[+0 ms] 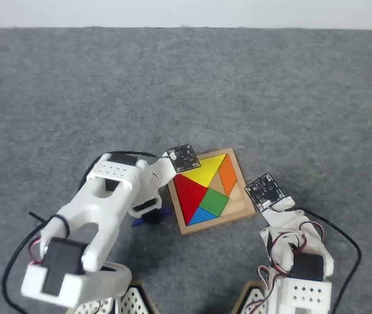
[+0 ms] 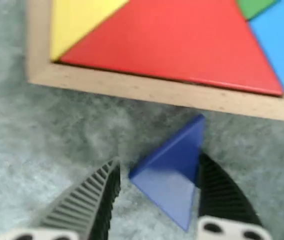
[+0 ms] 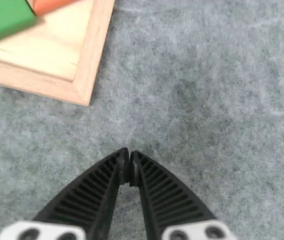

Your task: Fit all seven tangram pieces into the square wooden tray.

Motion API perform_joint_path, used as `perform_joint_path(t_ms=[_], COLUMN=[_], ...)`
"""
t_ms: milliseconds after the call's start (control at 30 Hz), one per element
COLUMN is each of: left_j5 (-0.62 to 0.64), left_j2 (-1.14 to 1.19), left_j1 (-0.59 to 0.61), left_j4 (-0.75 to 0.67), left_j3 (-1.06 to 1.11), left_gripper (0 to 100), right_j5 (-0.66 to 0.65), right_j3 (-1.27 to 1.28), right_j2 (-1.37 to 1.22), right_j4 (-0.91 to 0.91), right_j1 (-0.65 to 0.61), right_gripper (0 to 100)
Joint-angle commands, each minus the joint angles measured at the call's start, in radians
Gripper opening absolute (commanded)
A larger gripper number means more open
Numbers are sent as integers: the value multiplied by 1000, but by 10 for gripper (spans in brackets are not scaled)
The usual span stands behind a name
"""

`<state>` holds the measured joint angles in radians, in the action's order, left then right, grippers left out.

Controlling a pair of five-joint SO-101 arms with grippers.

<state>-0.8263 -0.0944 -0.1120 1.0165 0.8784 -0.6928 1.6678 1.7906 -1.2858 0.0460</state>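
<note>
The square wooden tray (image 1: 241, 204) lies mid-table holding a yellow (image 1: 205, 171), an orange (image 1: 228, 174), a red (image 1: 188, 193), a green (image 1: 216, 201) and a light blue piece (image 1: 202, 215). Bare wood shows along its right side. Just outside the tray's left rim (image 2: 157, 95), a dark blue triangle (image 2: 174, 165) is tilted over the carpet between the fingers of my left gripper (image 2: 157, 167), which is open. My right gripper (image 3: 130, 152) is shut and holds nothing, low over the carpet beside the tray's corner (image 3: 94, 50).
Grey carpet covers the whole table, with wide free room behind and to both sides of the tray. The left arm (image 1: 101, 209) stretches in from the front left. The right arm (image 1: 297, 245) sits at the front right with loose cables around it.
</note>
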Motion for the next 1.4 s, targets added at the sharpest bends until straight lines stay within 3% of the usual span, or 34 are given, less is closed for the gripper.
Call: perform_joint_path(t_ms=[0,367,833,900,1100,1367], left_j5=[-11,133,245,244,160,95], left_j2=[58,57,57,57,69,72], left_j1=[2,-84,-141,-130,-40,72], left_j4=[43,58,273,273,261,152], left_j3=[-42,-90,-280,-283,-282,-262], left_gripper=[151,58,24,42,262,264], right_j5=[9,8,8,8,8,8], right_j3=[15,15,15,15,15,15], right_j2=[8,8,8,8,8,8], right_j4=[22,22,22,22,22,22], right_j1=[8,8,8,8,8,8], right_gripper=[6,6,6,6,6,6])
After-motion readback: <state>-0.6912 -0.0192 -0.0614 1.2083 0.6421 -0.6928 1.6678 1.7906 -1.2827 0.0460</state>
